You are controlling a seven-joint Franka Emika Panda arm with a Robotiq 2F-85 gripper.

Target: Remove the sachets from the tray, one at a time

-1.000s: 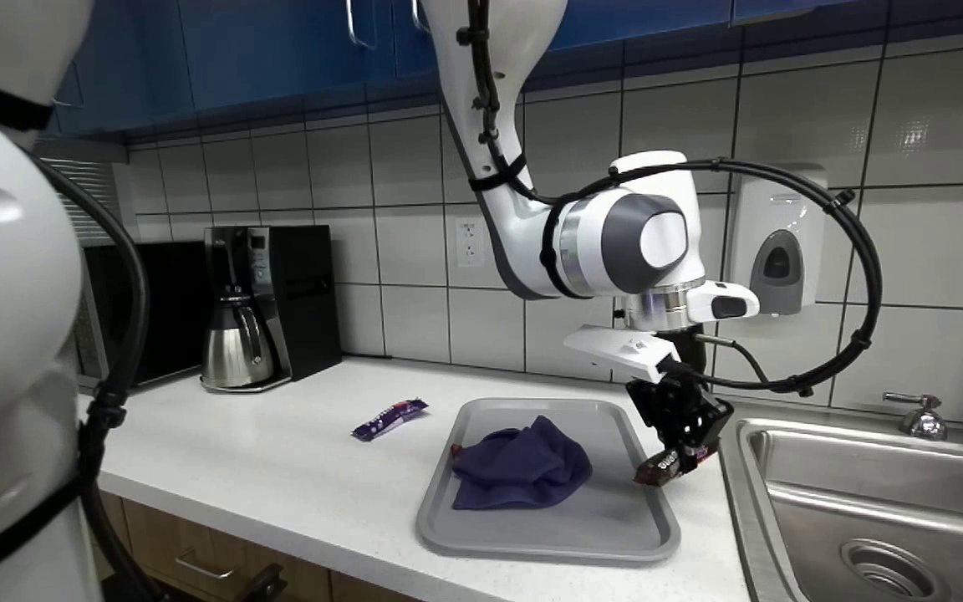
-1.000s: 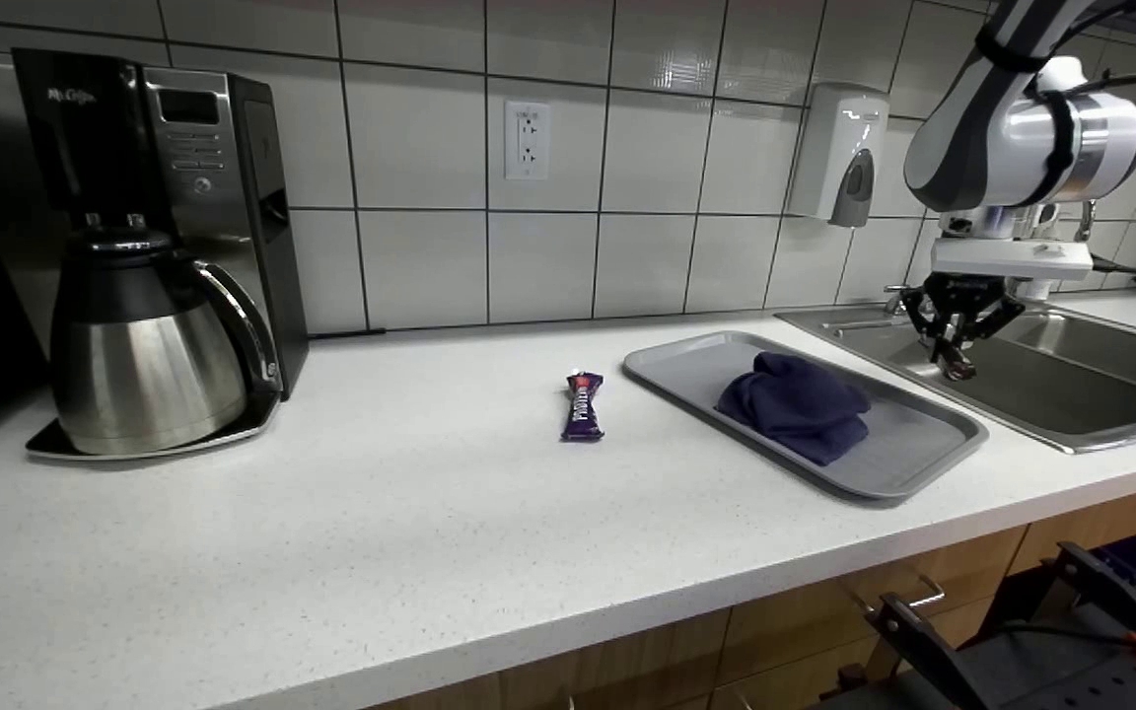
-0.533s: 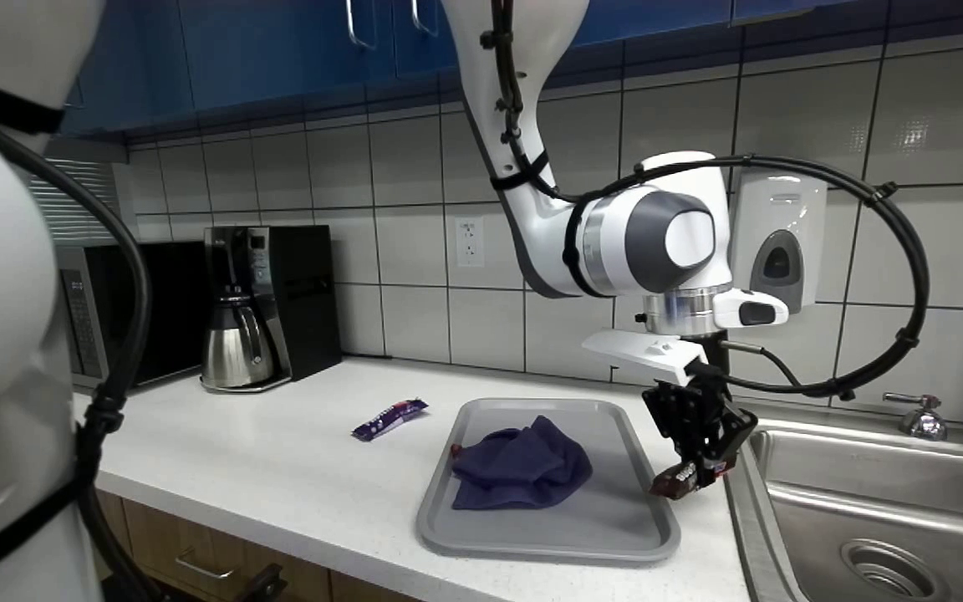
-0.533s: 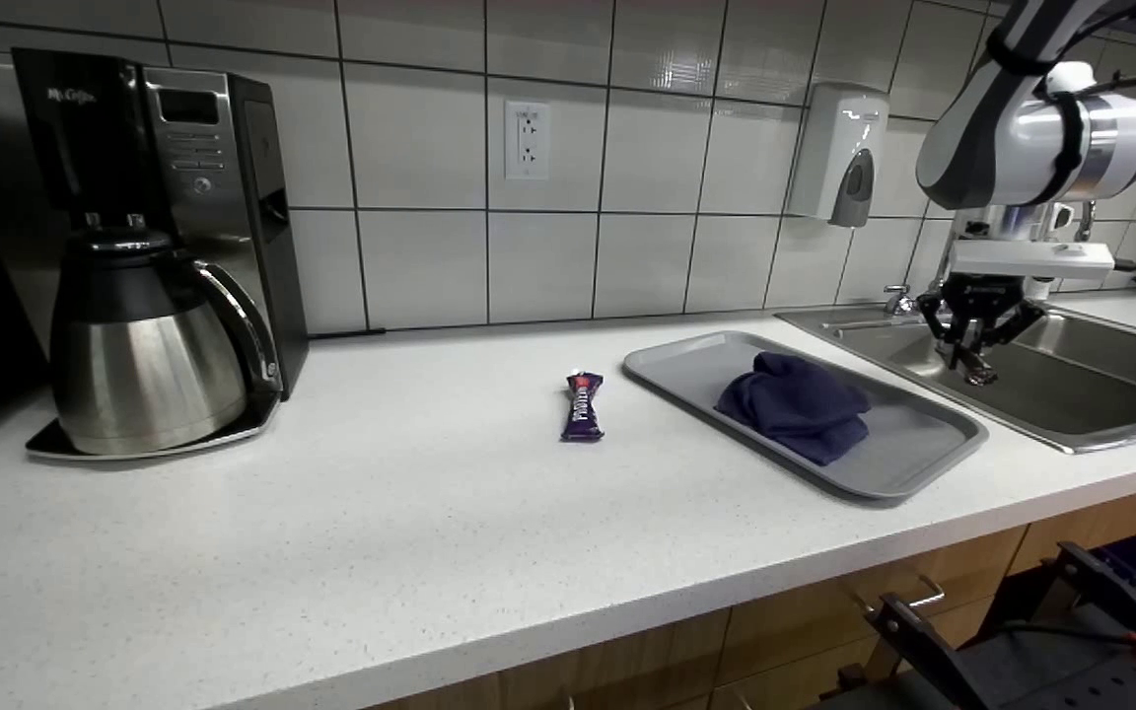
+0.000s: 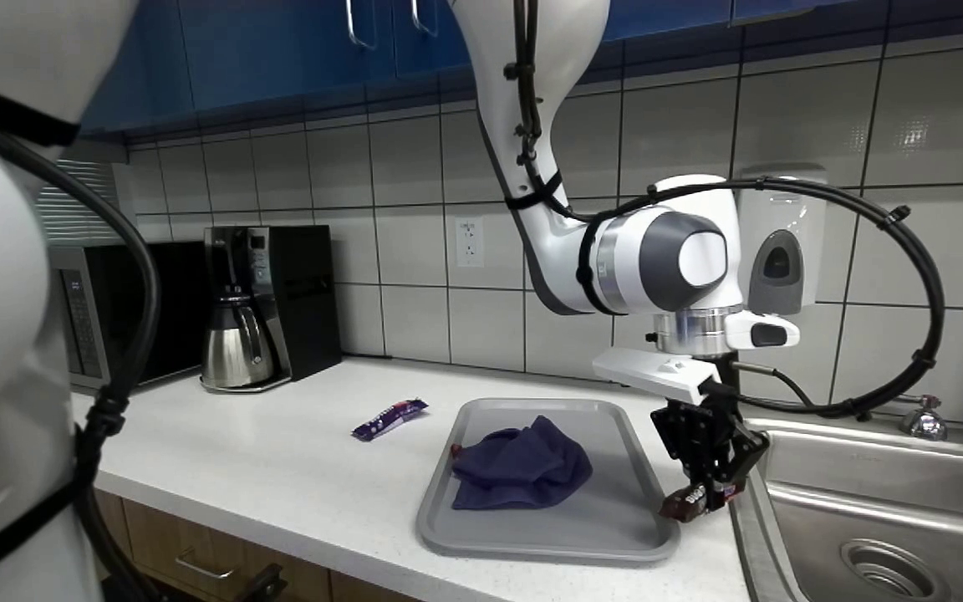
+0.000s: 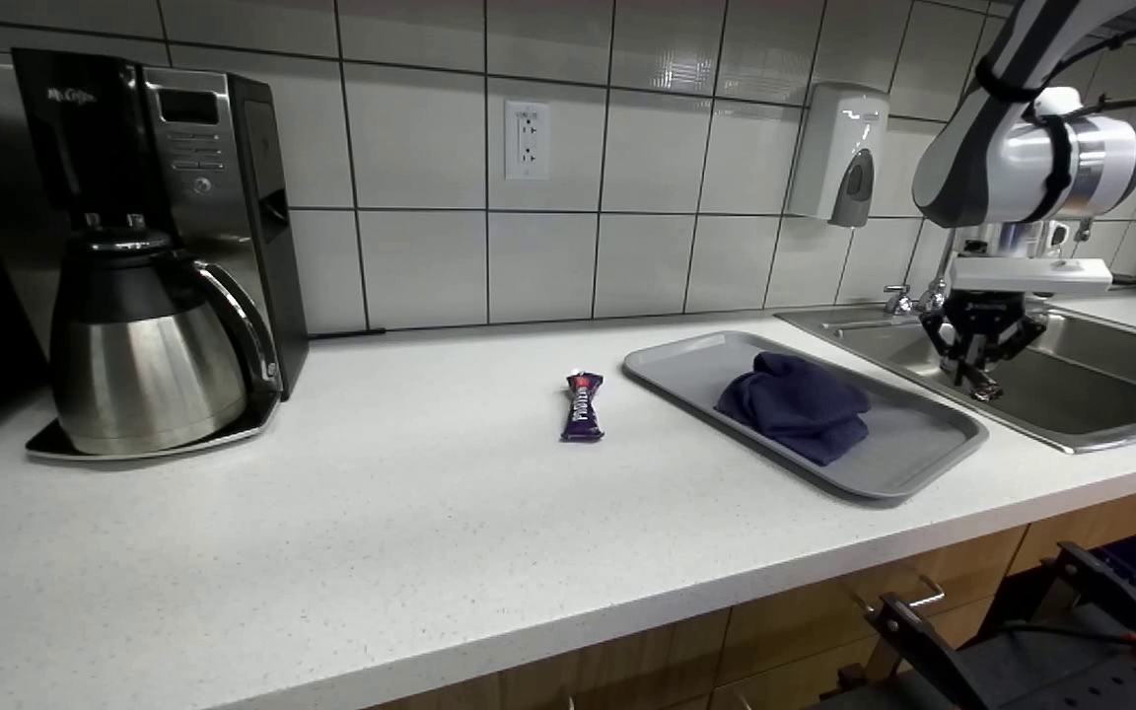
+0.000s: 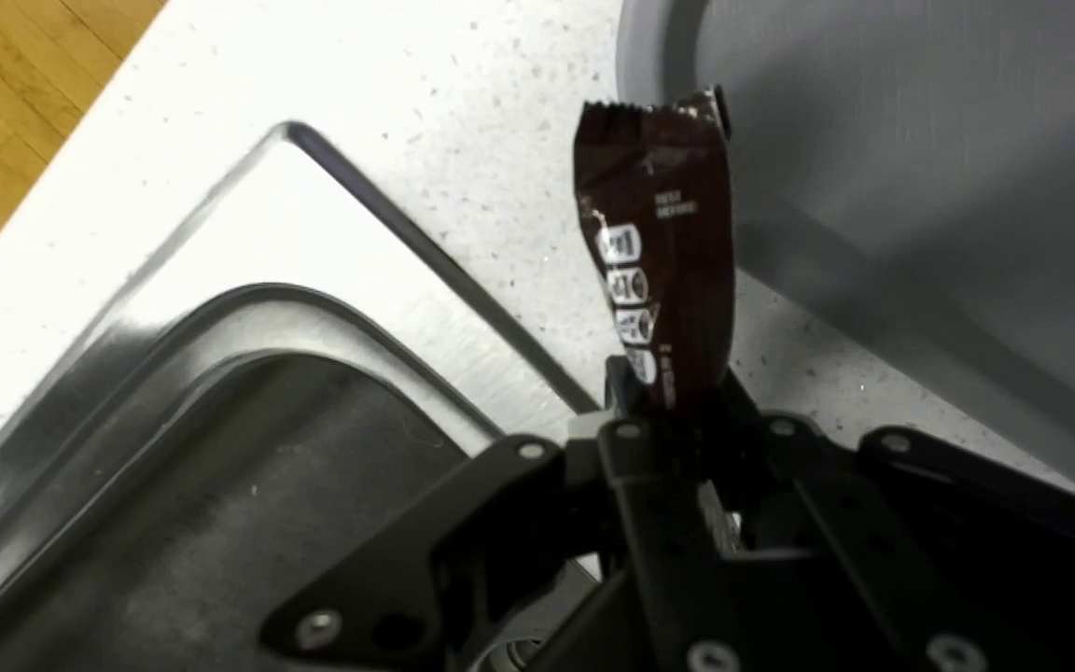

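The dark brown sachet is held in my gripper, which is shut on it. In the wrist view the brown sachet sticks out past the fingertips, with white marks along one side. Gripper and sachet hang low over the counter strip between the grey tray and the sink; one sachet end is near the tray's rim. A purple sachet lies on the counter beside the tray; it also shows in an exterior view. A small reddish bit peeks from under the cloth on the tray; the rest is hidden.
A dark purple cloth lies crumpled on the tray. The steel sink is set into the counter next to my gripper. A coffee maker stands at the far end. A soap dispenser hangs on the tiled wall behind.
The gripper with the brown sachet has moved away from the tray toward the sink, and has come down lower in the last half second. Tray, cloth and purple sachet have not moved.
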